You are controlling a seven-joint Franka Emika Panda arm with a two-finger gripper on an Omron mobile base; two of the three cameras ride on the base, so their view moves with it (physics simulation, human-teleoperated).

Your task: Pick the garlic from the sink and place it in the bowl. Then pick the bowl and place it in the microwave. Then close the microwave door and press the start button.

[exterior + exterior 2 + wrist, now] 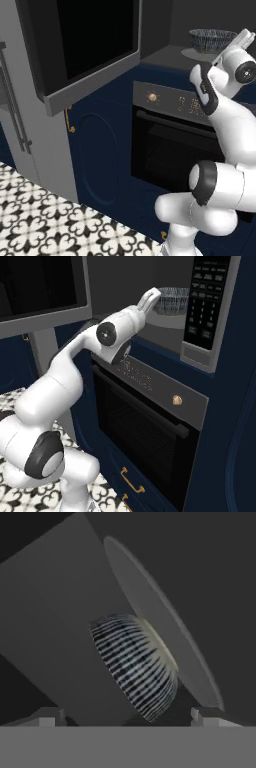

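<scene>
The bowl (pixel 212 39) sat inside the microwave (pixel 165 311), resting on the round turntable plate (pixel 165 617) in the dark grey cavity. This placement matched the task's second stage, so I judged the delivery of the bowl complete. The garlic could not be made out; the bowl's interior was hidden at these angles.

The pincer (pixel 151 298) stood just before the bowl's near side, at the cavity mouth. In the hand view its two fingertips (pixel 50 717) stood wide apart on either side of the bowl's patterned wall and gripped nothing; I judged the bowl released. Contact between fingers and bowl could not be ruled out from the base views.

The microwave door (pixel 80 45) hung fully open, swung out to the robot's left, its black glass facing the room. The forearm occupied the opening, so it stood in the door's closing path and would need to leave first. The keypad panel (pixel 206 301) lay to the right of the cavity. Below were the black oven (pixel 145 426) and its round knob (pixel 177 400), neither involved.
</scene>
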